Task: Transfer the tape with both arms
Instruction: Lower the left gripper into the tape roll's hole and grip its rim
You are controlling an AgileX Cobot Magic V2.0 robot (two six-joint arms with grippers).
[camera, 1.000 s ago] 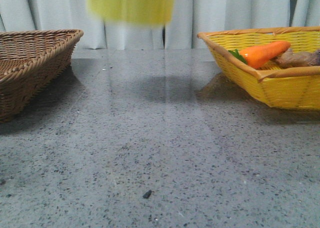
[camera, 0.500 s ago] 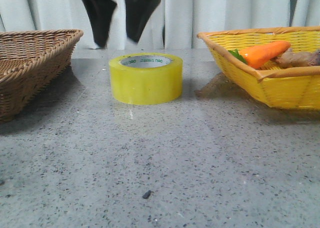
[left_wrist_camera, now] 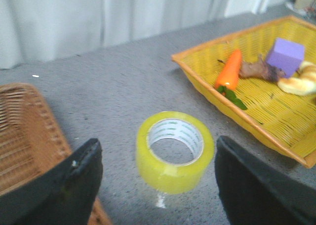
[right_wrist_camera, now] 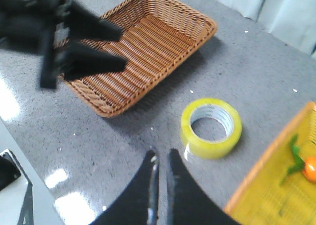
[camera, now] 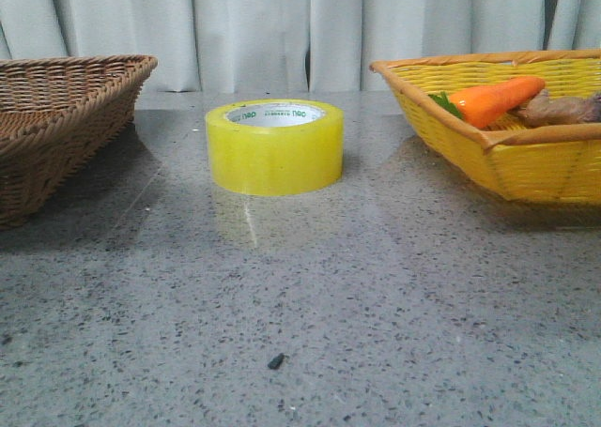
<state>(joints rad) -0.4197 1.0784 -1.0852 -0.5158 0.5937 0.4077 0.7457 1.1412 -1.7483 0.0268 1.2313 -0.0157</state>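
Observation:
The tape (camera: 274, 155), a wide yellow roll with a white core and green print, lies flat on the grey table between the two baskets. No gripper shows in the front view. In the left wrist view my left gripper (left_wrist_camera: 157, 143) is open and empty, above the tape (left_wrist_camera: 168, 175), with the roll seen between its fingers. My right gripper (right_wrist_camera: 160, 153) is shut and empty, high above the table and beside the tape (right_wrist_camera: 212, 148). The left gripper (right_wrist_camera: 121, 48) also shows there, blurred, over the brown basket's side.
A brown wicker basket (camera: 56, 117) stands at the left. A yellow basket (camera: 526, 164) at the right holds an orange toy carrot (camera: 493, 99), a purple block (left_wrist_camera: 285, 57) and other toys. A curtain hangs behind the table.
The tape was at the top of the front view, then came down onto the table. Open black fingers stood above it half a second ago and have left that view.

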